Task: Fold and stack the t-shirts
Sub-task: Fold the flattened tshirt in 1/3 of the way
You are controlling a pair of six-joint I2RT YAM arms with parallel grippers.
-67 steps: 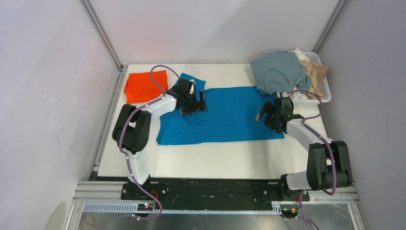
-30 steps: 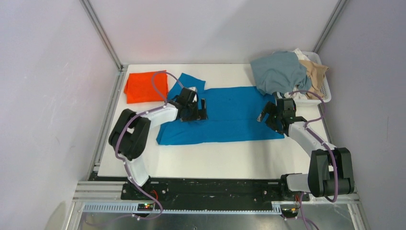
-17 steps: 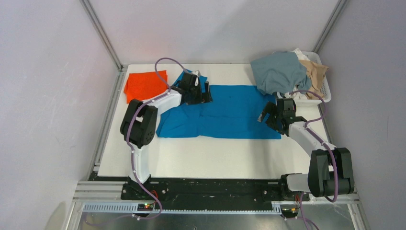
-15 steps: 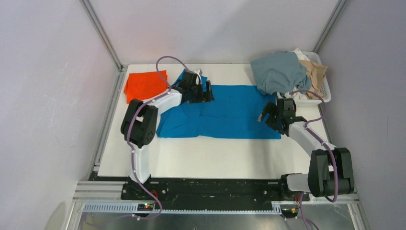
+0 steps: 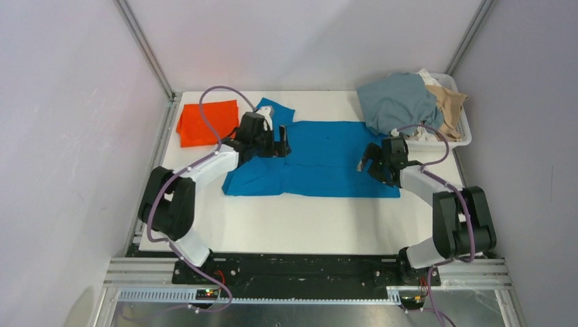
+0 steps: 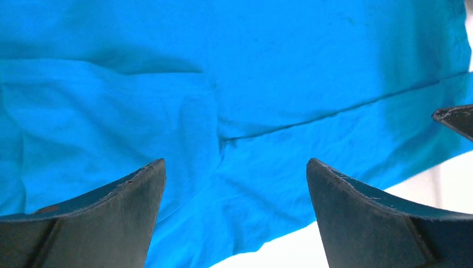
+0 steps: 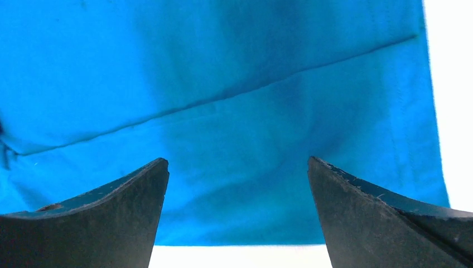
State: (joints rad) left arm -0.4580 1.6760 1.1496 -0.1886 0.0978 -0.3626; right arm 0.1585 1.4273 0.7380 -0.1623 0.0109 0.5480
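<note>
Blue t-shirt (image 5: pixel 327 158), orange-red t-shirt (image 5: pixel 194 131), white table (image 5: pixel 307 225).

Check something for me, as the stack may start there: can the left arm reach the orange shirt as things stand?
Probably yes. The left gripper hangs open over the blue shirt; the orange shirt lies just to its left, uncovered, only the arm's own cable looping above.

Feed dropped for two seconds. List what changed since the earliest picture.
The left end effector swung to the blue t-shirt's far edge and came back nearer, its elbow now further left. The right end effector slid a little left over the shirt's right end. The shirt's near edge drew slightly away from the arms. Both are open, holding nothing. The orange t-shirt and the heaped basket stayed put.
</note>
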